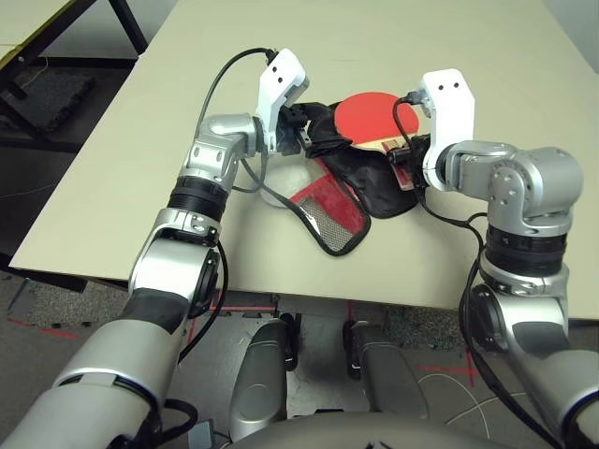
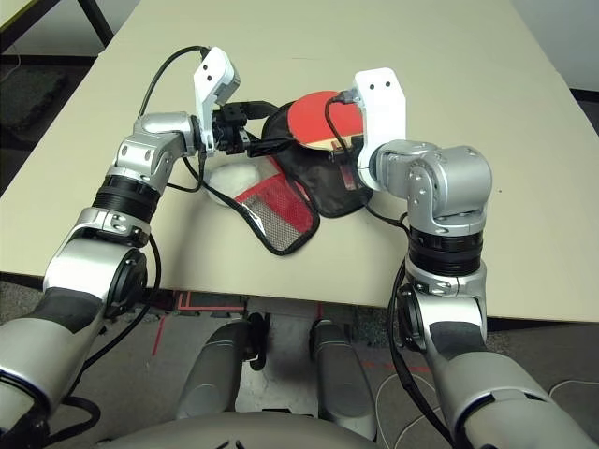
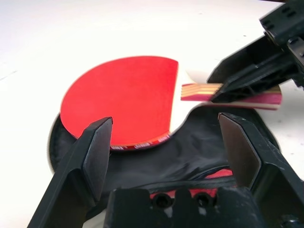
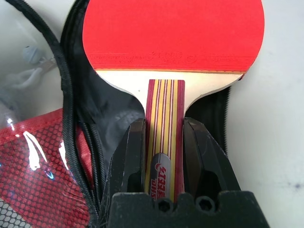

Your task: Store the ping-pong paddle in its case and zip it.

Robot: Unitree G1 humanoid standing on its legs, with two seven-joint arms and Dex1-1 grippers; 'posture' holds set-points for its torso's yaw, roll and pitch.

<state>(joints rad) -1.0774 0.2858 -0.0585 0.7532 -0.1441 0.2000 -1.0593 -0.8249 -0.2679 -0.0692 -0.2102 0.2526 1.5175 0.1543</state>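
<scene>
Clamped in the right gripper (image 4: 164, 142), the ping-pong paddle (image 4: 173, 33) could snag the case (image 3: 190, 156) lining; left gripper (image 3: 166, 142) is held apart.

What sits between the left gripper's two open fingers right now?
In the left wrist view, the left gripper frames the case's black lining, with the ping-pong paddle just beyond.

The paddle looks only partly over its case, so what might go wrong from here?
The right gripper pinches only the handle of the ping-pong paddle, so the blade could twist or slip as it goes in. The case lies limp, its black lining rumpled under the blade, and its edge might catch the rubber. The left gripper is open over the case and holds nothing, so the case may slide on the table.
</scene>
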